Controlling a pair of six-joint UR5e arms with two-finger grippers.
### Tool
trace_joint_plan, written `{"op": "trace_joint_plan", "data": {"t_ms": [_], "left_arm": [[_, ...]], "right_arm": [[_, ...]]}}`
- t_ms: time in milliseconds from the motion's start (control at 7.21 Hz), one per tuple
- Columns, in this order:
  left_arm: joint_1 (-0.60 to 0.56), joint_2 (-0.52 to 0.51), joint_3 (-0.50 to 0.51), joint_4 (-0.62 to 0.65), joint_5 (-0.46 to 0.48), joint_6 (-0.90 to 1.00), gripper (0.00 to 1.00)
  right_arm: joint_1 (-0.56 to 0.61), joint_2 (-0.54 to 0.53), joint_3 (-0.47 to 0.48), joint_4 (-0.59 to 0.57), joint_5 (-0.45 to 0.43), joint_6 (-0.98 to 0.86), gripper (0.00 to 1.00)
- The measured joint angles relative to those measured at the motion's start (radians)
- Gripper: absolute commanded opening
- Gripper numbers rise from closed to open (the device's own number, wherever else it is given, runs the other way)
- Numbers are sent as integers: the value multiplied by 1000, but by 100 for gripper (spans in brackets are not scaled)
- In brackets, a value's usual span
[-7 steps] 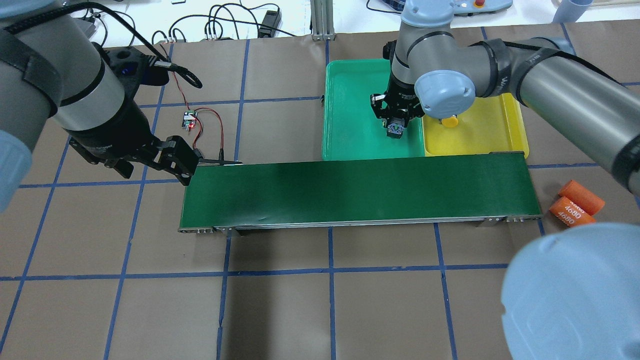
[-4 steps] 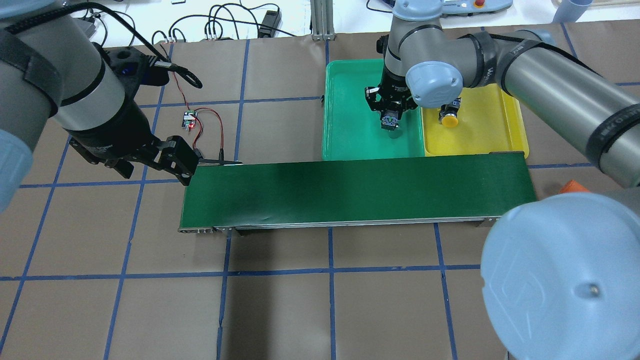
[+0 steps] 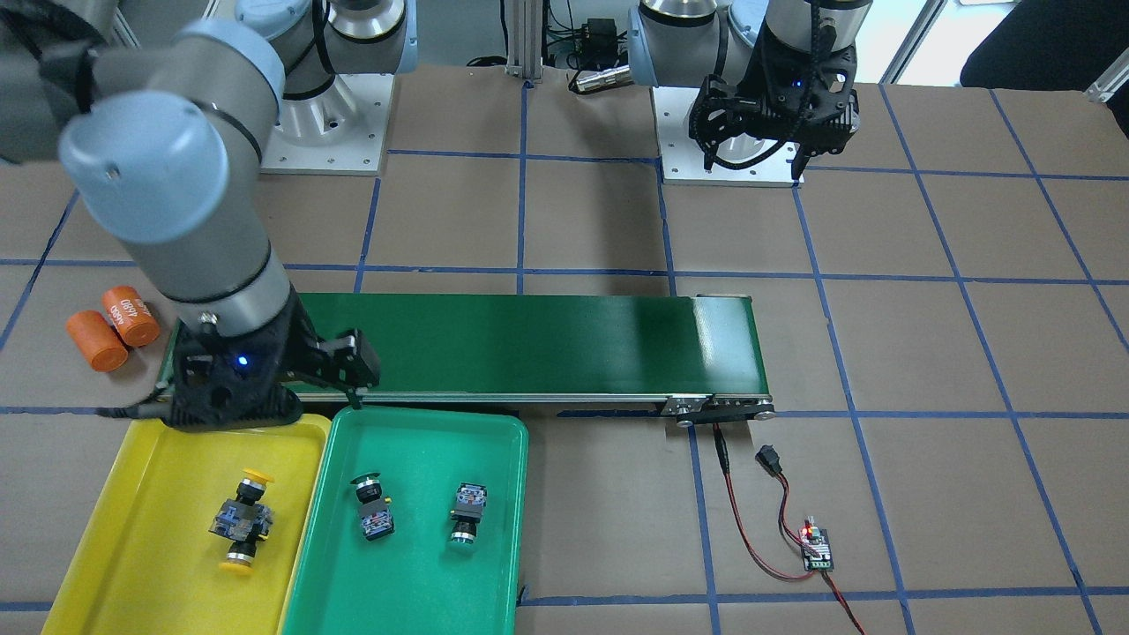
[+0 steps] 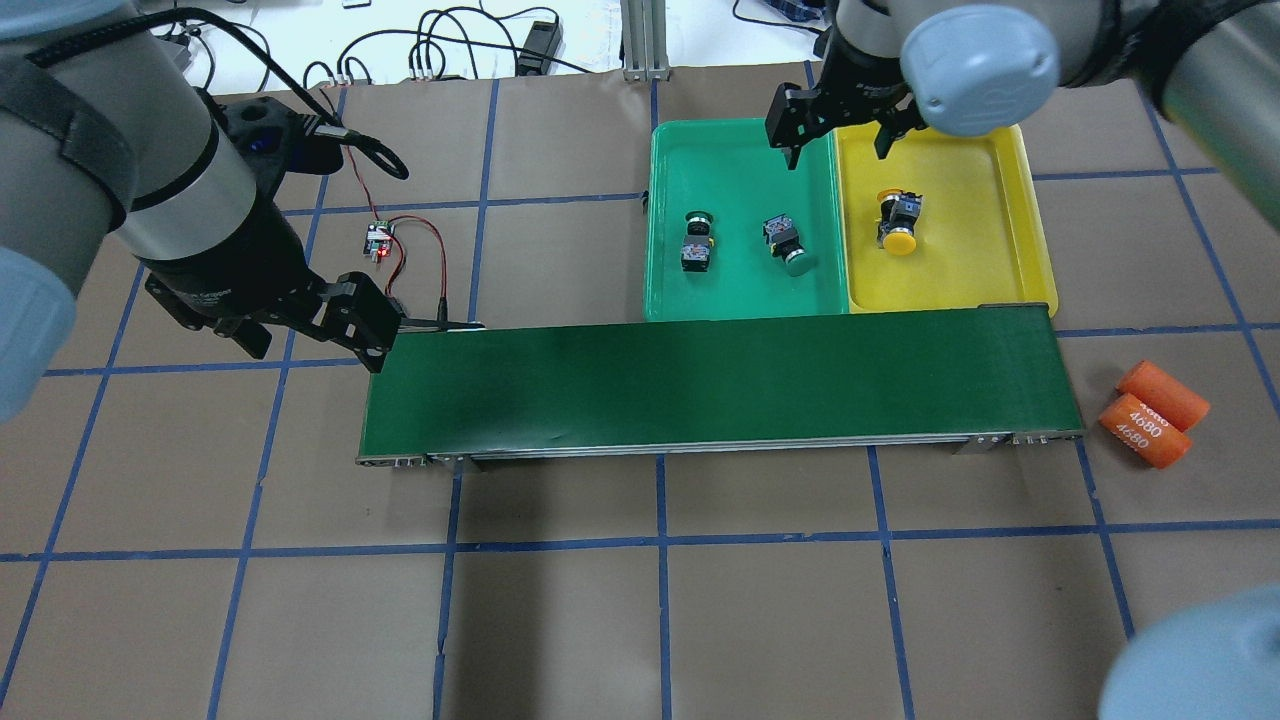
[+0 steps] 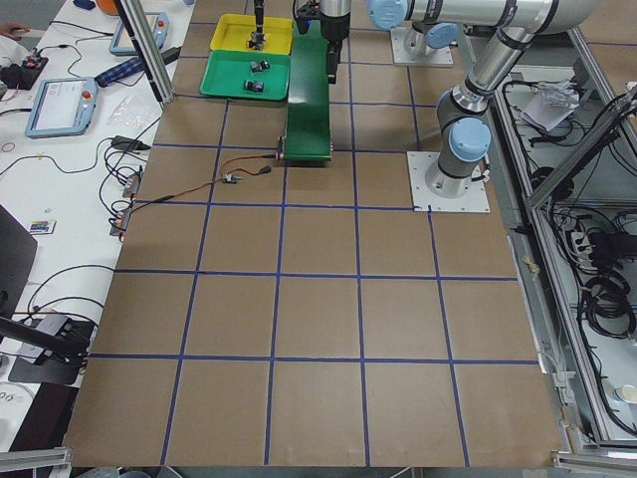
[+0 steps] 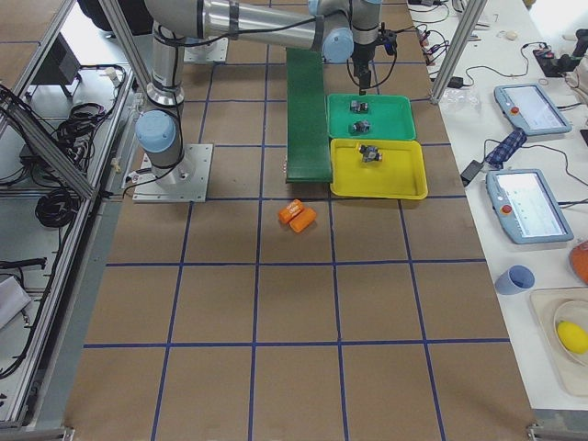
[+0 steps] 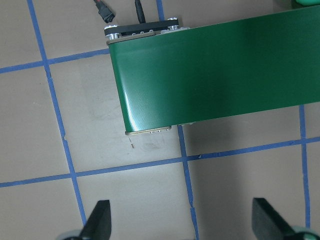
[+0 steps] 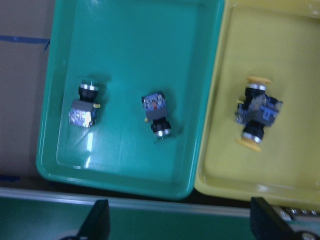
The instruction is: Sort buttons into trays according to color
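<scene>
The green tray (image 4: 745, 140) holds two green buttons, one on its left (image 4: 696, 242) and one on its right (image 4: 786, 245); both lie on their sides and also show in the right wrist view (image 8: 85, 105) (image 8: 157, 114). The yellow tray (image 4: 960, 275) holds two yellow buttons (image 4: 897, 222) lying together, touching (image 8: 256, 112). My right gripper (image 4: 838, 150) is open and empty, raised over the green tray. My left gripper (image 4: 305, 338) is open and empty beside the conveyor's left end.
A long dark-green conveyor belt (image 4: 715, 385) runs along the near side of both trays. Two orange cylinders (image 4: 1150, 415) lie off its right end. A small circuit board (image 4: 378, 240) with red wires lies near my left gripper.
My right gripper let go of a green button in the green tray, opened, and rose. My left arm has not moved.
</scene>
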Motion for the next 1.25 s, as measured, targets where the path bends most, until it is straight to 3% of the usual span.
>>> {"op": "trace_joint_plan", "data": {"t_ms": [277,416,693,1248], "left_arm": [[1,2,1,1,1,0,100],[1,7,5,1,1,0,100],[2,15,21,3,3,0,100],[4,-9,51,3,2,0,100]], "right_arm": [[-48,-172,34,209,-4,-75,100],[-63,-230,83,248,0,-114,100],[-67,-300,175,241,3,-134,100],[-65,-314,199,230,13,-134,100]]}}
